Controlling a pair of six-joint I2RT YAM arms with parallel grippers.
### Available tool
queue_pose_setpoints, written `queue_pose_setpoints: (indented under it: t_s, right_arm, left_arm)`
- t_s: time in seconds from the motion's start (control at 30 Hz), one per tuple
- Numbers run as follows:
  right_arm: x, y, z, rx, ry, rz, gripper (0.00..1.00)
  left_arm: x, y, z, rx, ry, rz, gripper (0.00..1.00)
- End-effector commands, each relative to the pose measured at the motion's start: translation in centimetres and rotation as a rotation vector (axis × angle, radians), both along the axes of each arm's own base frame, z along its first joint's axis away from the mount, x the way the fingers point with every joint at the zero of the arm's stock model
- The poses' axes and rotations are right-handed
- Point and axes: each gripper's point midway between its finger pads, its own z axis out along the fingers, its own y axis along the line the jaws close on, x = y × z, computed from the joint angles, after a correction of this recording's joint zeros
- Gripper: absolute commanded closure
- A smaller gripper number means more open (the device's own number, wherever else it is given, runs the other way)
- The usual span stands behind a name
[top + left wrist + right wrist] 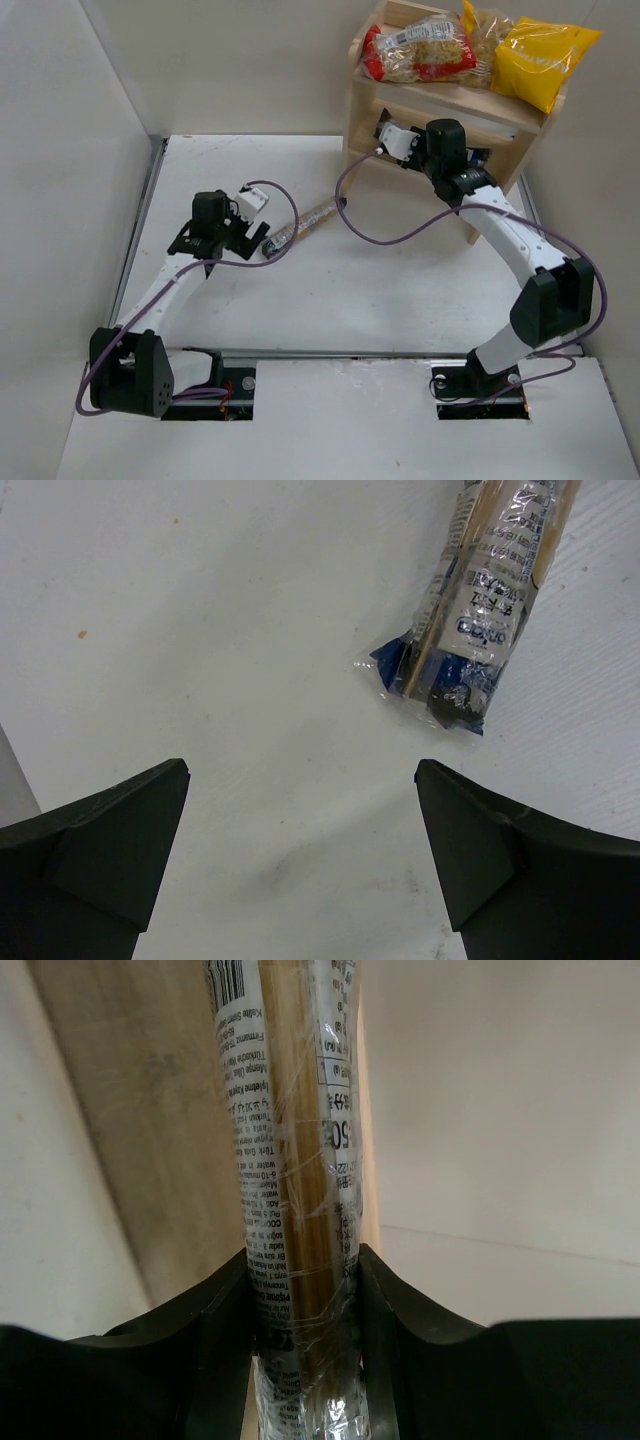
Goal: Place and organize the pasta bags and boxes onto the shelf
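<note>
The wooden shelf (455, 105) stands at the far right. On its top tier lie the clear bag with red ends (420, 50) and the yellow bag (545, 60). My right gripper (431, 145) reaches in at the lower tier. In the right wrist view it (305, 1260) is shut on a long pasta pack (295, 1110) beside the shelf's wood (130, 1110). The second long pack (300, 225) lies on the table. Its blue end (440, 675) shows ahead and right of my left gripper (302, 770), which is wide open and empty well above the table (218, 243).
White walls enclose the table on the left, back and right. A purple cable (390, 235) from the right arm loops over the table near the lying pack. The shelf's front leg (470, 235) stands beside the right forearm.
</note>
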Motion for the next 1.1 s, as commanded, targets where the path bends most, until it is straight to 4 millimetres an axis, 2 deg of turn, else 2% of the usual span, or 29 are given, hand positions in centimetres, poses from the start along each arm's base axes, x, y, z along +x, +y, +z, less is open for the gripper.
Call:
queue_pose_setpoints:
  t_s: [0.0, 0.13, 0.23, 0.33, 0.4, 0.5, 0.63, 0.7, 0.83, 0.93, 1.07]
  right_arm:
    - [3.0, 1.0, 8.0, 0.046, -0.249, 0.091, 1.0]
    - [5.1, -0.2, 6.1, 0.071, -0.231, 0.086, 0.97]
    - [5.1, 0.2, 4.0, 0.074, -0.193, 0.099, 0.8]
    - [4.3, 0.5, 2.4, 0.09, -0.165, 0.107, 0.44]
    - [3.8, 0.2, 2.1, 0.106, -0.168, 0.093, 0.18]
    - [2.8, 0.0, 3.0, 0.142, -0.208, 0.076, 0.0]
    - [1.0, 0.6, 5.3, 0.202, -0.295, 0.075, 0.0]
    - [-0.3, 1.4, 6.3, 0.229, -0.326, 0.089, 0.0]
    - [-3.0, 3.2, 6.9, 0.278, -0.335, 0.13, 0.0]
    - [-5.0, 4.3, 7.3, 0.306, -0.35, 0.138, 0.0]
    - [-8.3, 6.4, 7.6, 0.383, -0.353, 0.173, 0.0]
  left_arm:
    - [1.4, -1.3, 1.8, -0.011, -0.052, -0.035, 0.0]
    - [1.9, -2.8, 1.6, -0.015, -0.037, -0.074, 0.0]
    - [1.9, -4.4, 1.3, -0.015, -0.009, -0.123, 0.0]
    - [1.4, -6.6, 0.6, -0.022, 0.046, -0.206, 0.0]
    - [0.8, -8.3, -0.1, -0.016, 0.084, -0.274, 0.0]
    - [0.7, -10.4, -1.3, 0.018, 0.118, -0.352, 0.0]
    - [2.3, -12.2, -2.5, 0.047, 0.138, -0.392, 0.0]
    - [3.8, -12.8, -3.0, 0.048, 0.153, -0.383, 0.0]
    - [5.9, -14.2, -4.6, 0.043, 0.187, -0.394, 0.0]
    - [6.9, -14.7, -6.8, 0.073, 0.236, -0.391, 0.0]
    - [7.5, -14.1, -10.2, 0.138, 0.296, -0.361, 0.01]
